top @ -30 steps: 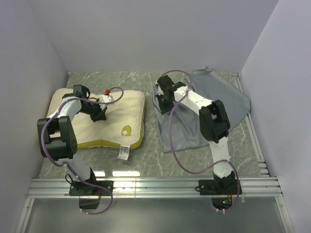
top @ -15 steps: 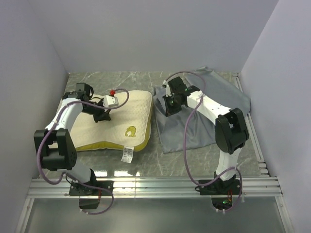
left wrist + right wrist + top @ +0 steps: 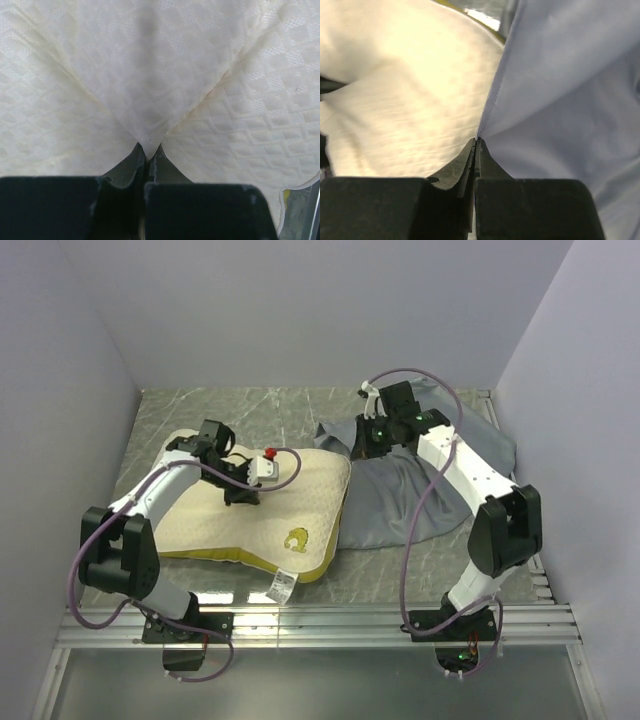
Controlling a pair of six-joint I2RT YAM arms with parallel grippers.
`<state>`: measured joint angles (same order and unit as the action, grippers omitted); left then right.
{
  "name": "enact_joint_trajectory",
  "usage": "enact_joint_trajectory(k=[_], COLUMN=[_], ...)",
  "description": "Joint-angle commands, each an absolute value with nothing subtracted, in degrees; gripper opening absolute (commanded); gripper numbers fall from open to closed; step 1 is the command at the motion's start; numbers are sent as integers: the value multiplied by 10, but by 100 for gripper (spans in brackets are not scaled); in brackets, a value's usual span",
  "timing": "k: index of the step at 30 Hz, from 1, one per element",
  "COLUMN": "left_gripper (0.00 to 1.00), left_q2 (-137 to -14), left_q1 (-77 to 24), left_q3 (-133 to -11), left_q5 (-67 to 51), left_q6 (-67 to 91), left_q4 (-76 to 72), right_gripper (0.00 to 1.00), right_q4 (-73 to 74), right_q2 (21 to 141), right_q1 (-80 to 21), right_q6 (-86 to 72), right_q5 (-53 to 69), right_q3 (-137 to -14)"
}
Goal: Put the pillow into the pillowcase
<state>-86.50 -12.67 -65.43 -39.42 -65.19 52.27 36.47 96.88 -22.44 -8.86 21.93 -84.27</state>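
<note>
The cream-white pillow lies left of centre, its right end touching the mouth of the blue-grey pillowcase. My left gripper is shut on a pinch of the pillow's top fabric; the left wrist view shows the fabric tented up between the jaws. My right gripper is shut on the pillowcase's open hem and holds it lifted; the right wrist view shows the blue hem beside the pillow. The yellow-green logo and white tag face the near edge.
Grey walls enclose the marble table on three sides. A metal rail runs along the near edge. Purple cables loop over both arms.
My left gripper has dragged the pillow to the right, up to the pillowcase mouth. My right gripper has moved right and back, lifting the pillowcase's hem.
</note>
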Motion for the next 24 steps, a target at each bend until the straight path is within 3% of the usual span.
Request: enact_joint_trajectory(k=[1, 12, 16, 24], left_gripper=[0, 0, 0, 0], left_q2=[-879, -981, -1017, -1067], left_q1=[-158, -178, -178, -229], left_q3=[-678, -800, -823, -777], left_q5=[-414, -446, -428, -180], left_q6=[-637, -563, -470, -302], left_q4=[479, 422, 293, 77], right_gripper=[0, 0, 0, 0], right_q4=[348, 394, 395, 387], right_q2=[928, 923, 924, 973], right_q1=[-227, -228, -227, -227], right_q6=[-70, -12, -8, -25], right_q5=[267, 309, 301, 288], right_q3=[-827, -781, -766, -826])
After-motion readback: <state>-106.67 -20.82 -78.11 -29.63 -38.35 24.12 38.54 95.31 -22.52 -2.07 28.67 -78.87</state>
